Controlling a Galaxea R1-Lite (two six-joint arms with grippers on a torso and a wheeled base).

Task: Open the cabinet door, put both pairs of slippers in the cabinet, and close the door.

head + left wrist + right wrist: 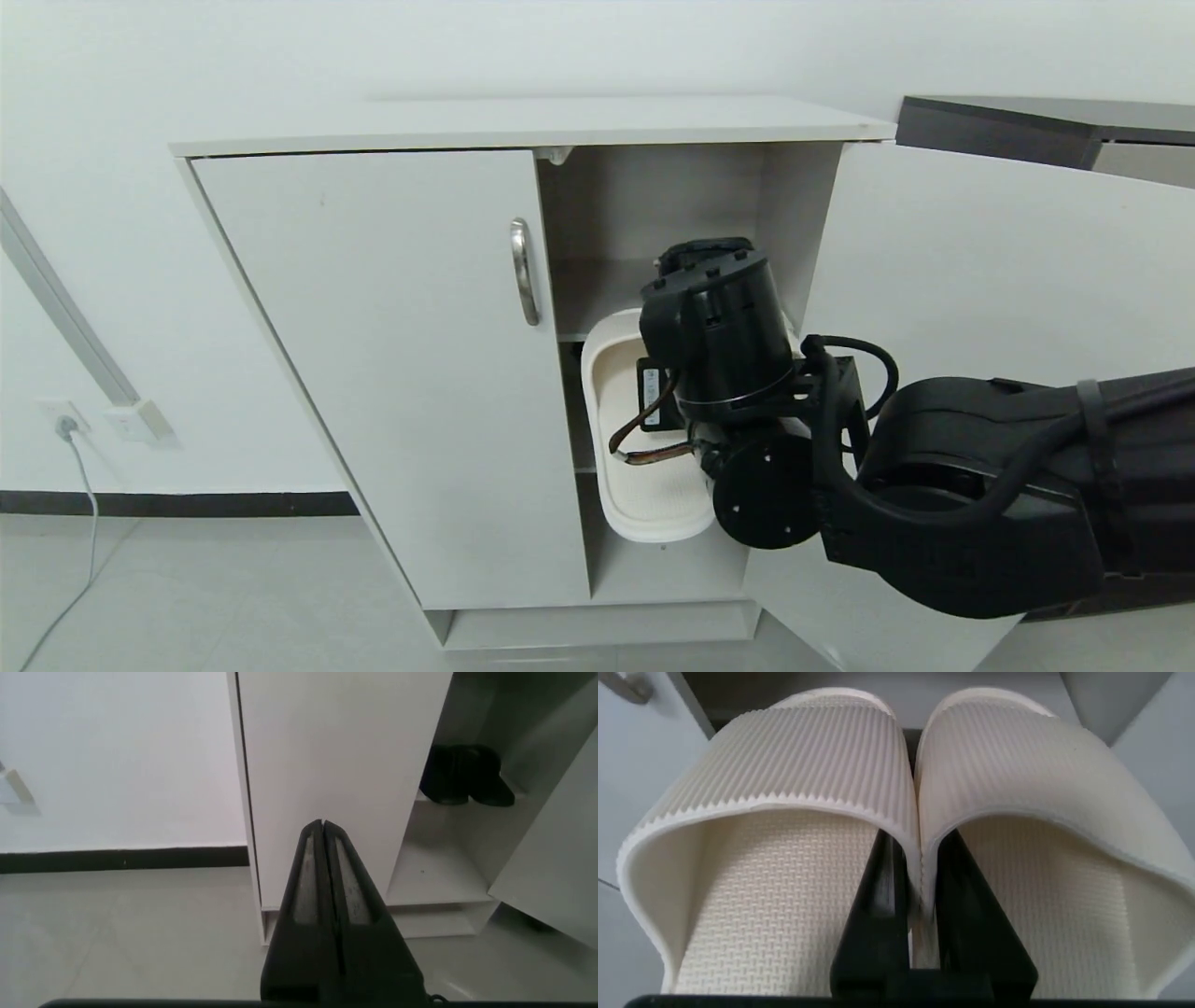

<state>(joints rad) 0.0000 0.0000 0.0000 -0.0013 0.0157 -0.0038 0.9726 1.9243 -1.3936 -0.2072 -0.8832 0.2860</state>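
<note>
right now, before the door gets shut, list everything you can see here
white two-door cabinet: one, white, against the wall; left door shut, right door swung open
curved metal handle: one, silver, on the shut door
cream ribbed slippers: one pair, cream, held at the cabinet opening
dark pair, apparently slippers: one pair, black, on a shelf inside
wall socket with plugged cable: one, white, on the wall to the left
dark grey furniture top: one, grey, behind the open door
left claw: black, shut, empty, facing the cabinet
right claw: black, shut on the cream slippers' inner edges
</note>
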